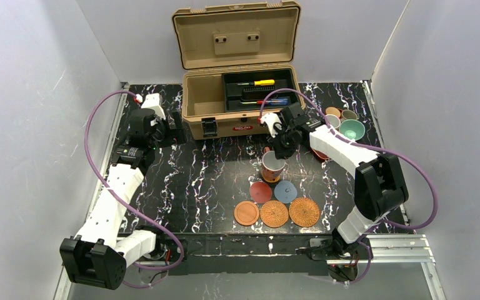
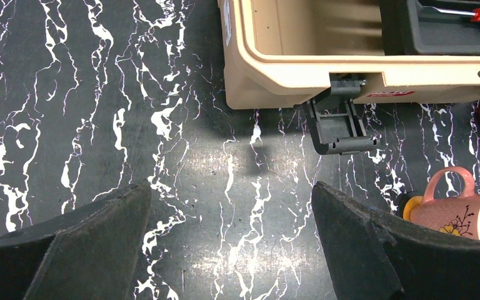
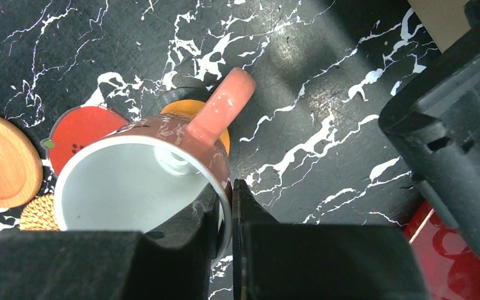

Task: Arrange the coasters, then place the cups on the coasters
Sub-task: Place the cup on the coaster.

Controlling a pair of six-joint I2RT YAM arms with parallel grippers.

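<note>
My right gripper (image 1: pixel 279 149) (image 3: pixel 226 187) is shut on the rim of a reddish cup (image 1: pixel 272 167) (image 3: pixel 137 181) with a white inside, one finger inside and one outside. Its pink handle points away from the gripper. An orange coaster (image 3: pixel 184 107) peeks out beneath the cup; I cannot tell whether the cup touches it. The red coaster (image 1: pixel 260 191) and the blue-grey coaster (image 1: pixel 285 190) lie just in front. A smooth wooden coaster (image 1: pixel 246 213) and two woven coasters (image 1: pixel 274 214) (image 1: pixel 304 212) form the front row. My left gripper (image 1: pixel 178 128) (image 2: pixel 231 206) is open over bare table.
An open tan toolbox (image 1: pixel 237 94) with a tool tray stands at the back centre. At the back right are a teal cup (image 1: pixel 352 130), an orange cup (image 1: pixel 333 112), a grey-olive cup (image 1: pixel 349 115) and a white-inside cup (image 1: pixel 332 121). A dark red tray (image 1: pixel 319 154) lies under the right arm.
</note>
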